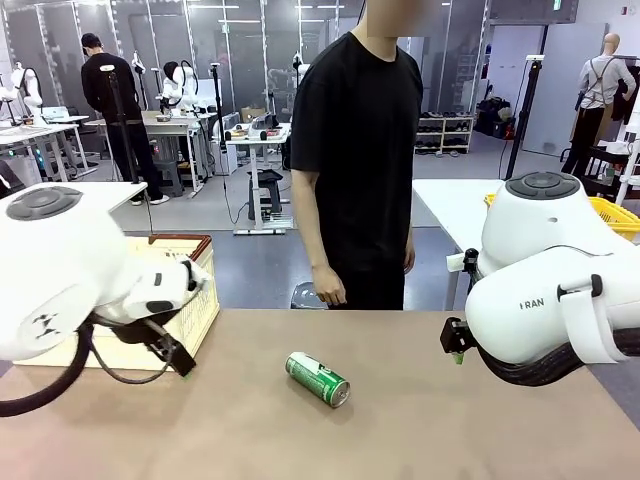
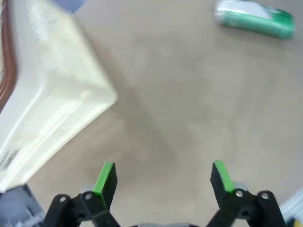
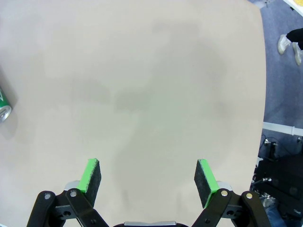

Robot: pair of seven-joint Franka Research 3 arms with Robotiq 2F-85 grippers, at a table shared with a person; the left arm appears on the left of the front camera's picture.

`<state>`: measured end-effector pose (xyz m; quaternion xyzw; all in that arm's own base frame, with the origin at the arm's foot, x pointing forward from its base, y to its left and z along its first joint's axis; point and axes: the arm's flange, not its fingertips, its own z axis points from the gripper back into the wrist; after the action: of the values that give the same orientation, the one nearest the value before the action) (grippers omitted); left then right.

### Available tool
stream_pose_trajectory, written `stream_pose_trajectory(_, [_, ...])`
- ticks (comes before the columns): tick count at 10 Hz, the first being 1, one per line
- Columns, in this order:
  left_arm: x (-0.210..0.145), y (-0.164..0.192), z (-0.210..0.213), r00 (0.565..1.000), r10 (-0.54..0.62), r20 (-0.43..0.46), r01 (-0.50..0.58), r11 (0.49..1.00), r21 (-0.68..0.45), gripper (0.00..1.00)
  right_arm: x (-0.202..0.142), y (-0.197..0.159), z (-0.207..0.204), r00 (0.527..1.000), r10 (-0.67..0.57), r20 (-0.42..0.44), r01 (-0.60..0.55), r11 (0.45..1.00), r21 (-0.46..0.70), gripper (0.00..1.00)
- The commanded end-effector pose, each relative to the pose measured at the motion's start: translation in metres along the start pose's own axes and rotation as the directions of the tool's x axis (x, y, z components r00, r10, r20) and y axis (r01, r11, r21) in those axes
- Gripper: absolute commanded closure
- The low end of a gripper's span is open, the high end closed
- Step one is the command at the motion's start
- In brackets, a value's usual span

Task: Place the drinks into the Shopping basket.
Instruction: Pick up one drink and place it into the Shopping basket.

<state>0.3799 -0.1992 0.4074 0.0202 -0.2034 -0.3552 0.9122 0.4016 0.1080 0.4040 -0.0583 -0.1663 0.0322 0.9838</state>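
Left gripper (image 2: 163,166): spread wide, empty, above the table (image 1: 450,420) between the basket (image 1: 197,305) and green can (image 1: 318,379). Right gripper (image 3: 147,163): likewise spread, empty. Can lay on its side mid-table, apart from the basket, seemingly awaiting pickup.

The Shopping basket (image 2: 52,94), up and left of the left gripper (image 2: 162,170), is blurred and cut by the frame edge. The green can (image 3: 3,108), far left of the right gripper (image 3: 147,168), is likewise cut off.
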Motion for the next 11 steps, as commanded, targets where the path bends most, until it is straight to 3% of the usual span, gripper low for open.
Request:
stream_pose_trajectory(1, [0.040,0.004,0.006,0.983,-0.174,-0.051,0.171,0.984,-0.056,0.00,0.000,-0.001,-0.002,1.000,-0.007,-0.005,0.007,1.000,0.003,0.00])
stream_pose_trajectory(3, [0.094,-0.006,-0.002,0.924,-0.375,-0.074,0.367,0.925,-0.101,0.00,0.000,-0.001,-0.002,1.000,-0.007,-0.005,0.007,1.000,0.003,0.00])
stream_pose_trajectory(5, [0.134,-0.016,-0.014,0.814,-0.577,-0.074,0.554,0.807,-0.205,0.00,0.000,-0.001,-0.002,1.000,-0.007,-0.005,0.007,1.000,0.003,0.00])
stream_pose_trajectory(8, [0.164,-0.036,-0.028,0.701,-0.713,-0.007,0.686,0.677,-0.267,0.00,0.000,-0.001,-0.002,1.000,-0.007,-0.005,0.007,1.000,0.003,0.00])
stream_pose_trajectory(9, [0.170,-0.040,-0.032,0.683,-0.731,0.011,0.708,0.658,-0.257,0.00,0.000,-0.001,-0.002,1.000,-0.007,-0.005,0.007,1.000,0.003,0.00])
stream_pose_trajectory(10, [0.158,-0.041,-0.031,0.739,-0.673,-0.020,0.652,0.723,-0.226,0.00,0.000,-0.001,-0.002,1.000,-0.007,-0.005,0.007,1.000,0.003,0.00])
stream_pose_trajectory(11, [0.158,-0.041,-0.031,0.739,-0.673,-0.020,0.652,0.723,-0.226,0.00,0.000,-0.001,-0.002,1.000,-0.007,-0.005,0.007,1.000,0.003,0.00])
